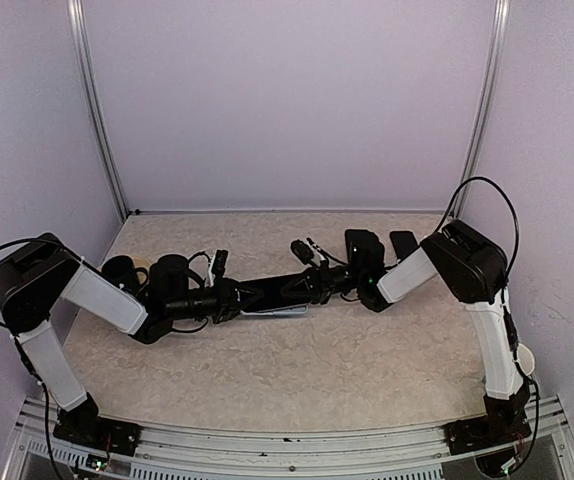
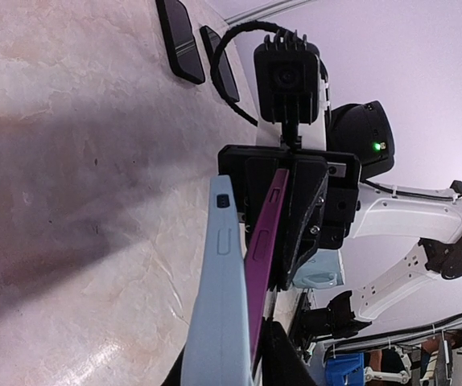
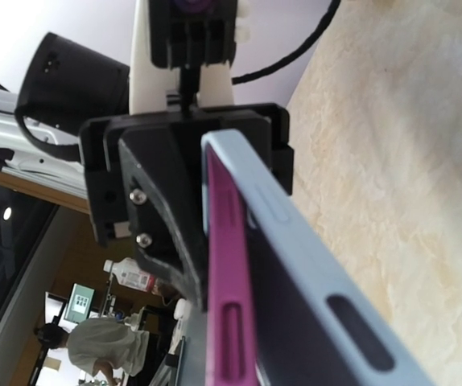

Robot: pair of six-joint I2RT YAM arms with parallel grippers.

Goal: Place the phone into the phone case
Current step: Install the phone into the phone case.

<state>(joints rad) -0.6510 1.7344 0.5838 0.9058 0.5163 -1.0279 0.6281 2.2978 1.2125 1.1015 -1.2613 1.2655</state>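
Arms in black and white reach in from both sides and meet over the middle of the table (image 1: 297, 380). The table top is flat and pale, with a blotchy look like stone. Between the arms hangs the phone case (image 2: 221, 281), held up off the table. It is a long, thin shell, light blue and smooth, with round corners and small slots cut in its edge. The phone (image 2: 265, 233) is a flat slab with a shiny black face and purple edges. It stands side by side with the case, its end at the left gripper tucked inside but the other end still standing apart.

The right gripper (image 1: 292, 288) has its jaws pinched tight on the far end of the phone, and one black finger (image 2: 299, 217) lies flat against the purple edge. The left gripper (image 1: 247, 296) is at the other end with its jaws narrow. Its dark fingers (image 3: 167, 209) seem to press on the case with the phone's end inside it, but the close view is too crowded to be sure.

A flat black slab (image 2: 181, 39) lies at the back of the table, with a second one (image 2: 219, 55) just beside it.
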